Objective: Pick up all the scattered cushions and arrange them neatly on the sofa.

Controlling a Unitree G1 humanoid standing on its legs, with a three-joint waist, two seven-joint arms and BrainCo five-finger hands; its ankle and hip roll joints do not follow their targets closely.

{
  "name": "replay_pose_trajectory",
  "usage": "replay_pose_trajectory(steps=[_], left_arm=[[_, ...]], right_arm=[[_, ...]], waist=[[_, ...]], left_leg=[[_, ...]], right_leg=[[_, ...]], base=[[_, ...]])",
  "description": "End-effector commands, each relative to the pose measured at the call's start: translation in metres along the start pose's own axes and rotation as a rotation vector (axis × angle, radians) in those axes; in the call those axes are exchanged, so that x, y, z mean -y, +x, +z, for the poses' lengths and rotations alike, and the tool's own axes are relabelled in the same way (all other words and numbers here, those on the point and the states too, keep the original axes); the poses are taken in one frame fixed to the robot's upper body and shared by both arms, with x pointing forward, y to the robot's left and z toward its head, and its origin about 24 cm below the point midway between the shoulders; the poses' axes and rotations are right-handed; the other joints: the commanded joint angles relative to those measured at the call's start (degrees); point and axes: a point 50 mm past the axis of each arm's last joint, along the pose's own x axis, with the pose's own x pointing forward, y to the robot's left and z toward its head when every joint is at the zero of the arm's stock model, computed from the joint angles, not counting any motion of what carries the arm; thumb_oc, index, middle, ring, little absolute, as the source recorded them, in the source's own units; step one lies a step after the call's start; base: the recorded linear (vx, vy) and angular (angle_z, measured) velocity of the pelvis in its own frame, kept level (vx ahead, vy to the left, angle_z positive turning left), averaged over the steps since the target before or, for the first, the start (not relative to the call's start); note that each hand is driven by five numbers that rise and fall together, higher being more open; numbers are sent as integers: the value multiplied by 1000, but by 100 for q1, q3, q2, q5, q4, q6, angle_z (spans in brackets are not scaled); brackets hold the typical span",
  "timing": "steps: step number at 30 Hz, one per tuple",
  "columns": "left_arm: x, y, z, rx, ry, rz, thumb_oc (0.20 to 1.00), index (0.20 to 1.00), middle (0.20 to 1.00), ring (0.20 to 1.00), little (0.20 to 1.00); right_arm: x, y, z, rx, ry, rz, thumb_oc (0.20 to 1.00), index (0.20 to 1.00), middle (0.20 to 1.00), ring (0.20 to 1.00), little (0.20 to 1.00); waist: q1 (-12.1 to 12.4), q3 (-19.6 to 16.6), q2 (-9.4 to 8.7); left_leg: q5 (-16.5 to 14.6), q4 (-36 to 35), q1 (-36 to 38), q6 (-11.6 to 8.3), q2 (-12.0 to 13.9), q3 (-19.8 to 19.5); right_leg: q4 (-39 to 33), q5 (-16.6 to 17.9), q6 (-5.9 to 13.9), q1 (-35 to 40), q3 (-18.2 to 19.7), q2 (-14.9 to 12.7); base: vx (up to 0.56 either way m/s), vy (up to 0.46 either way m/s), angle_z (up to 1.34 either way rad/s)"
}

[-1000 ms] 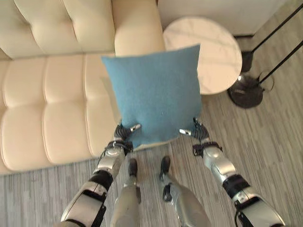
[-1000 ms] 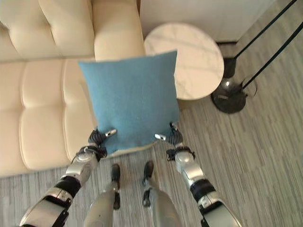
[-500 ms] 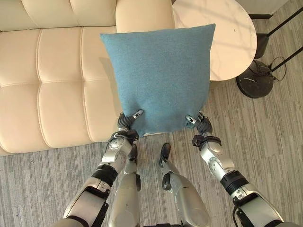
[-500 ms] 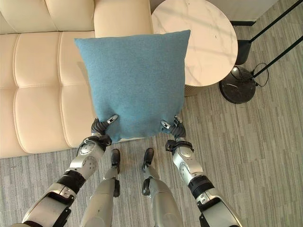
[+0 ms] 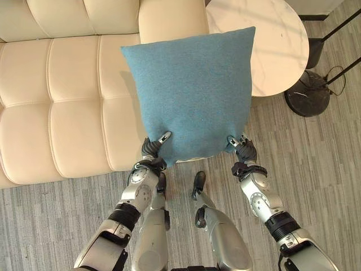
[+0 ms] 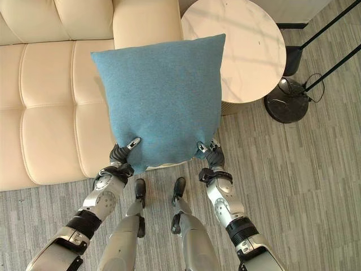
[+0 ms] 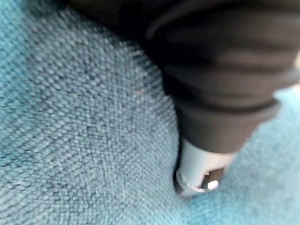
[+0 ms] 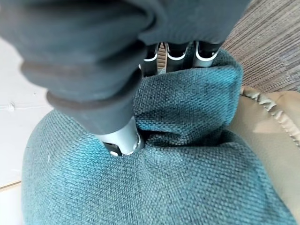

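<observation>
Since a moment ago little has shifted — I keep the blue cushion (image 5: pixel 192 96) up over the sofa (image 5: pixel 62 96) edge, left hand (image 5: pixel 153 151) and right hand (image 6: pixel 210 153) each pinching a bottom corner. It dents under my fingers — soft, light, floppy; corners suit.

The square blue fabric cushion (image 5: pixel 192 93) hides part of the cream tufted leather sofa (image 5: pixel 62 101) and the round white marble side table (image 5: pixel 276 51). The picture edge cuts off the sofa's back.
</observation>
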Motion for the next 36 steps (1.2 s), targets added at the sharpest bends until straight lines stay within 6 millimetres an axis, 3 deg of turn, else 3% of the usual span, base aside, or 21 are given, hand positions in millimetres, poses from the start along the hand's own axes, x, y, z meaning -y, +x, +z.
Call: replay_pose_trajectory(steps=[1, 2, 3, 5, 6, 7, 10, 22, 27, 28, 31, 33, 34, 36], left_arm=[[61, -17, -15, -3, -16, -271, 200, 200, 200, 200, 200], [57, -18, -15, -1, -1, -259, 200, 200, 200, 200, 200], [57, -18, -15, -1, 0, -259, 200, 200, 200, 200, 200], [44, -16, -10, 18, 47, -214, 200, 200, 200, 200, 200], [44, -16, -10, 18, 47, -215, 200, 200, 200, 200, 200], [39, -16, -8, 27, 51, -196, 200, 200, 200, 200, 200], [35, -16, -7, 29, 54, -185, 200, 200, 200, 200, 200], [37, -18, -6, 26, 64, -210, 200, 200, 200, 200, 200], [37, -18, -7, 22, 48, -212, 200, 200, 200, 200, 200], [37, -18, -7, 22, 48, -212, 200, 200, 200, 200, 200], [46, -14, -4, 32, 33, -233, 200, 200, 200, 200, 200], [48, -13, -3, 34, 30, -239, 200, 200, 200, 200, 200], [55, -12, -1, 44, 20, -261, 200, 200, 200, 200, 200], [58, -10, 2, 51, 8, -268, 200, 200, 200, 200, 200]], right_arm=[[-46, -5, 25, 171, -343, 226, 1000, 1000, 1000, 1000, 1000], [-28, -1, 26, 166, -414, 143, 1000, 1000, 1000, 1000, 1000], [-28, -1, 26, 166, -414, 143, 1000, 1000, 1000, 1000, 1000], [19, 13, 34, 141, -448, -116, 1000, 1000, 1000, 1000, 1000], [19, 13, 34, 141, -447, -116, 1000, 1000, 1000, 1000, 1000], [32, 22, 44, 149, -446, -202, 1000, 1000, 1000, 1000, 1000], [35, 31, 53, 150, -401, -255, 1000, 1000, 1000, 1000, 1000], [0, 57, 59, 97, -349, -171, 1000, 1000, 1000, 1000, 1000], [-26, 53, 33, 0, -234, -49, 1000, 1000, 1000, 1000, 1000], [-26, 53, 33, 0, -234, -49, 1000, 1000, 1000, 1000, 1000], [-54, 48, 21, -46, -178, 101, 1000, 1000, 1000, 1000, 1000], [-59, 47, 19, -52, -178, 127, 1000, 1000, 1000, 1000, 1000], [-69, 46, 21, -49, -173, 182, 200, 200, 200, 200, 200], [-74, 46, 25, -33, -144, 206, 200, 200, 200, 200, 200]], waist=[[63, -97, -118], [59, -107, -131], [59, -107, -131], [82, -101, -157], [83, -99, -157], [118, -84, -153], [157, -72, -136], [418, 26, 72], [506, 40, 191], [505, 40, 191], [550, 67, 251], [556, 71, 265], [584, 87, 288], [588, 100, 300]], left_leg=[[-436, -22, 122, -103, -7, -193], [-452, 5, 112, -94, -8, -209], [-453, 7, 112, -94, -7, -209], [-478, 79, 47, -73, -48, -263], [-479, 80, 47, -73, -48, -263], [-475, 73, 34, -68, -59, -283], [-473, 61, 35, -60, -70, -300], [-454, 158, -118, -58, -149, -372], [-407, 146, -213, -67, -175, -426], [-407, 146, -214, -67, -175, -426], [-376, 142, -264, -85, -191, -462], [-367, 132, -264, -92, -193, -470], [-347, 118, -273, -110, -199, -487], [-330, 89, -268, -122, -200, -501]], right_leg=[[315, -686, 619, 123, 485, -391], [312, -689, 619, 132, 480, -398], [312, -690, 619, 132, 479, -398], [319, -685, 605, 119, 478, -401], [320, -685, 605, 119, 479, -400], [321, -689, 600, 118, 485, -394], [327, -691, 596, 113, 477, -387], [423, -718, 559, 2, 440, -408], [473, -756, 546, -86, 393, -430], [473, -756, 546, -86, 393, -430], [504, -793, 533, -132, 373, -438], [506, -797, 533, -135, 363, -439], [509, -803, 534, -137, 327, -449], [511, -805, 541, -131, 308, -455]], base=[[0, 0, 0], [0, 0, 0], [2, -32, 5], [-4, -38, 11], [-5, -27, 13], [-1, -12, 10], [4, -10, 5], [2, -2, 2], [12, -3, 3], [0, 0, 0], [2, -5, 1], [4, -19, 6], [2, -25, 7], [1, -21, 10]])
